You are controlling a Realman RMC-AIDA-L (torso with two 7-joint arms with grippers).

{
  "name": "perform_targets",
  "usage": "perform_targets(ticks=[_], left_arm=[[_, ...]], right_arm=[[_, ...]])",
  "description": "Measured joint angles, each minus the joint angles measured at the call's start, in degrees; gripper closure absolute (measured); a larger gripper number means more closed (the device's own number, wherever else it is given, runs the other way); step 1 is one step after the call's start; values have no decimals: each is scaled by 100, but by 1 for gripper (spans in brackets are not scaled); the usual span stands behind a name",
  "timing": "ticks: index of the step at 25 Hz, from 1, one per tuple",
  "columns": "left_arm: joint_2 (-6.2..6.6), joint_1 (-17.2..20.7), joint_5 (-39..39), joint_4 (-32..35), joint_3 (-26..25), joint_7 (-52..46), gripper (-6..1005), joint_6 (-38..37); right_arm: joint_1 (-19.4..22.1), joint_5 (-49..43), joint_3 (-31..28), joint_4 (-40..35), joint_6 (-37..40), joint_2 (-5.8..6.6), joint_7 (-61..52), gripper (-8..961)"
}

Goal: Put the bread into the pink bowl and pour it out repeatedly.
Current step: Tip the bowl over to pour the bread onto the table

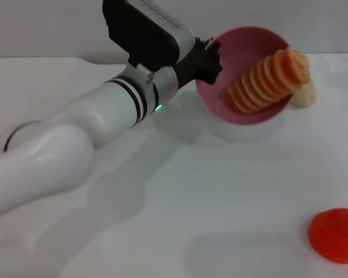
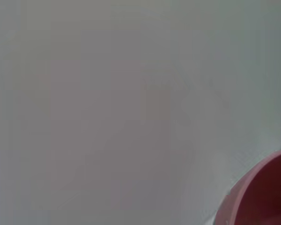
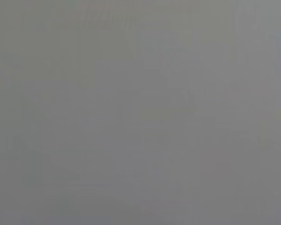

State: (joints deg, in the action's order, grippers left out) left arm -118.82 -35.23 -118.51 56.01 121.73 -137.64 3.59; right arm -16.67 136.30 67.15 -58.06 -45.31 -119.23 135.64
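Nearby: beige lump [image 1: 304,94] beside tilted pink bowl [image 1: 220,107]; orange-red disc [image 1: 337,234] apart.

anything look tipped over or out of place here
Yes: the round pink plastic bowl is tipped on its side, held at its rim by the left claw, and the ridged orange-and-cream toy bread pokes over the rim.

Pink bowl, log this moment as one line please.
left hand: gripping rim of pink bowl, tilted | bread: in bowl, end over rim | right hand: out of view | beige lump: right of bowl
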Motion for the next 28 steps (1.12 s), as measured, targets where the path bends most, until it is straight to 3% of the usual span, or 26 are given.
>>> perform_targets(ticks=[11, 28], left_arm=[[5, 56, -25, -18, 200, 0, 961, 469], [-6, -167, -58, -376, 379, 72, 961, 1110]], right_arm=[[-15, 99, 29, 6, -152, -4, 46, 515], [-95, 99, 62, 157, -440, -4, 51, 504]])
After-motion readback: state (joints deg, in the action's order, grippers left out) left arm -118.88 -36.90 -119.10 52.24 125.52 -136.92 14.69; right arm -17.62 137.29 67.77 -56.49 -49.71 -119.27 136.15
